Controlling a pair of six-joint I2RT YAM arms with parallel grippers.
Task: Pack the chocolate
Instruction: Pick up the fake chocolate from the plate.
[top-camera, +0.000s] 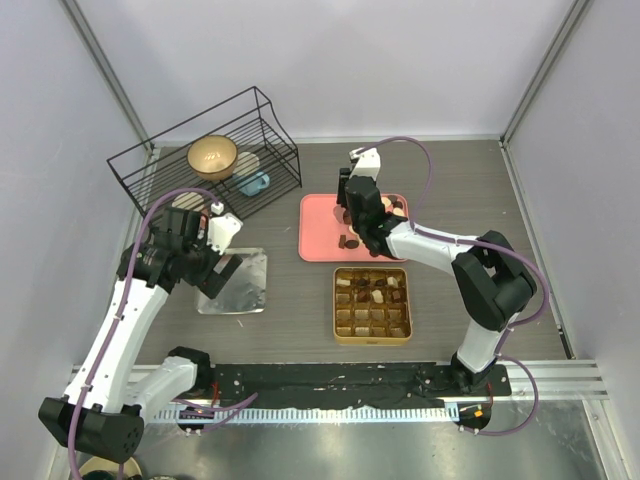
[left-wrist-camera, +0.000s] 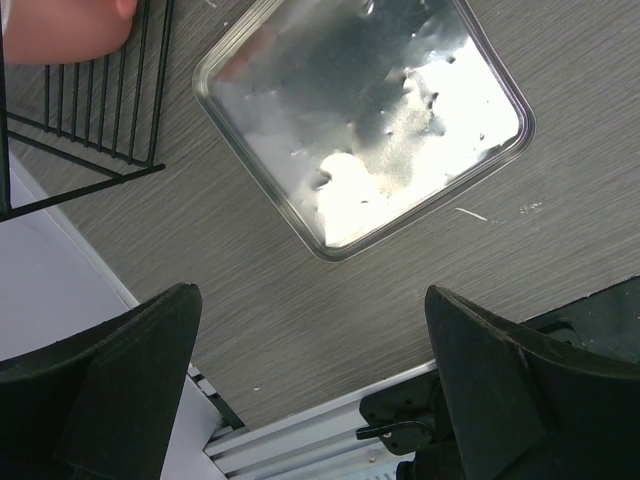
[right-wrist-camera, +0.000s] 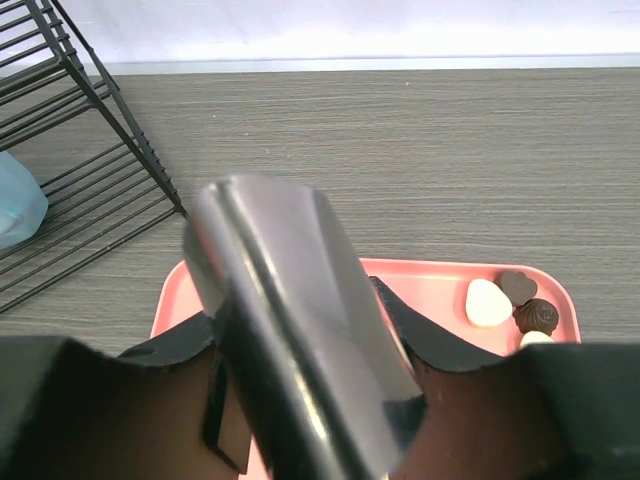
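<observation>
The chocolate pieces lie partly on the pink tray (top-camera: 318, 240), with two dark pieces (top-camera: 350, 241) near its front and a few at its right end (top-camera: 395, 207). The right wrist view shows a cream piece (right-wrist-camera: 489, 302) and dark pieces (right-wrist-camera: 538, 316) on the tray (right-wrist-camera: 430, 290). Several pieces sit in the gold gridded tin (top-camera: 372, 304). My right gripper (top-camera: 352, 205) hovers over the tray, shut on a shiny metal tool (right-wrist-camera: 290, 330) that hides the tray's middle. My left gripper (top-camera: 215, 272) is open and empty (left-wrist-camera: 310, 380) above the table, near the silver lid (left-wrist-camera: 370, 110).
A black wire rack (top-camera: 205, 160) stands at the back left, holding a gold bowl (top-camera: 212, 156) and a pale blue item (top-camera: 255, 183). The silver lid (top-camera: 233, 282) lies left of the tin. A black rail (top-camera: 330, 385) runs along the near edge.
</observation>
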